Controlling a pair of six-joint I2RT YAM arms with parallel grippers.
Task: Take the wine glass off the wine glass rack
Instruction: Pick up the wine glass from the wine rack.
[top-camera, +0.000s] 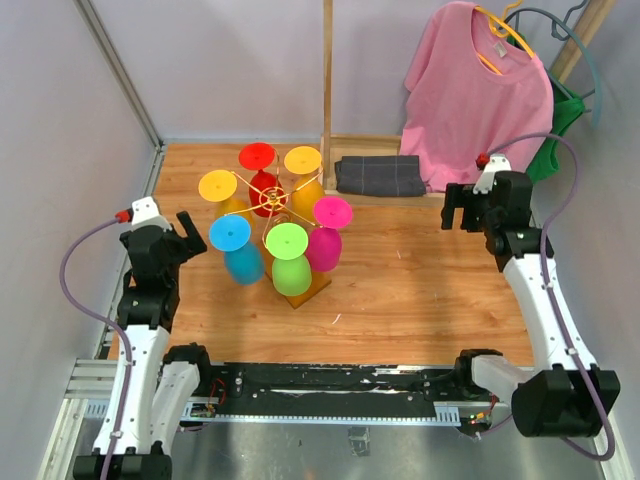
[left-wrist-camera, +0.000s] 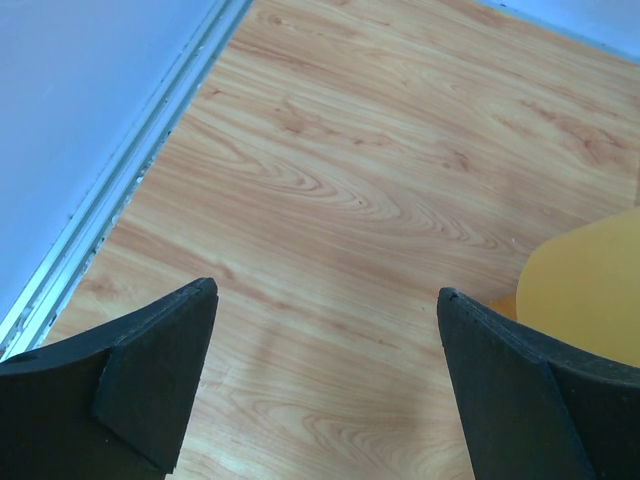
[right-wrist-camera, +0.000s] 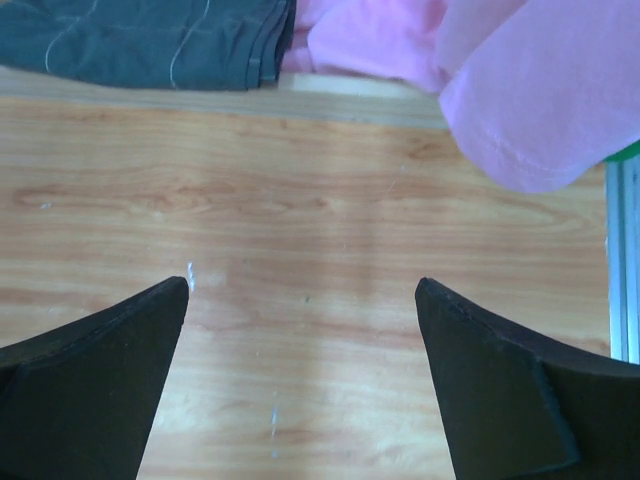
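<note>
6 glasses hang on wine glass rack (top-camera: 278, 200), left end effector (left-wrist-camera: 325, 375) wide, right end effector (right-wrist-camera: 300, 365) wide

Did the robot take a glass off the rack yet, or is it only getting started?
Only starting. Nothing looks done: all six colourful glasses hang upside down on the gold rack. The left gripper and right gripper are both open and empty over the bare wooden table. Still left: reach a glass, maybe the blue glass nearest the left arm, grab it, lift it free.

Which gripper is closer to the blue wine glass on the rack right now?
Left. The left gripper hangs open just left of the blue wine glass, beside the wine glass rack. The right gripper hangs open far off across the table, near the pink shirt.
</note>
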